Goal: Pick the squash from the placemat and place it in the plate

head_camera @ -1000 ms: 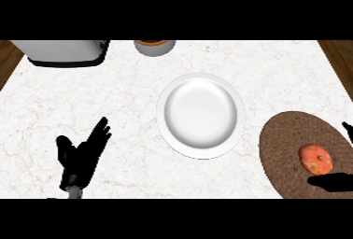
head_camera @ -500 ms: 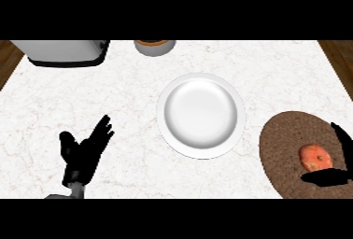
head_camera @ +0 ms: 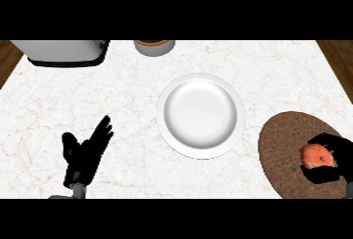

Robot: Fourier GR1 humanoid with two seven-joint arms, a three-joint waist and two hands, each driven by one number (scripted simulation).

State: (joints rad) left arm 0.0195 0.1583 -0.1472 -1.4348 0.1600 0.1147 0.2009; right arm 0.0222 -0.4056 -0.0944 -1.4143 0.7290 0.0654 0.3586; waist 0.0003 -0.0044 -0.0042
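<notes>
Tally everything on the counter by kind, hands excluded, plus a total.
Plate, white: 1
Placemat, brown woven: 1
Squash, orange, on the placemat with the right hand curled round it: 1
Grey appliance at the back left: 1
Grey cup at the back edge: 1
Total: 5

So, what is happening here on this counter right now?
The right robot hand is curled around an orange squash that lies on the brown placemat. The squash is not yet lifted. The white plate in the middle has nothing on it. The left robot hand rests open at the lower left, holding nothing.
</notes>
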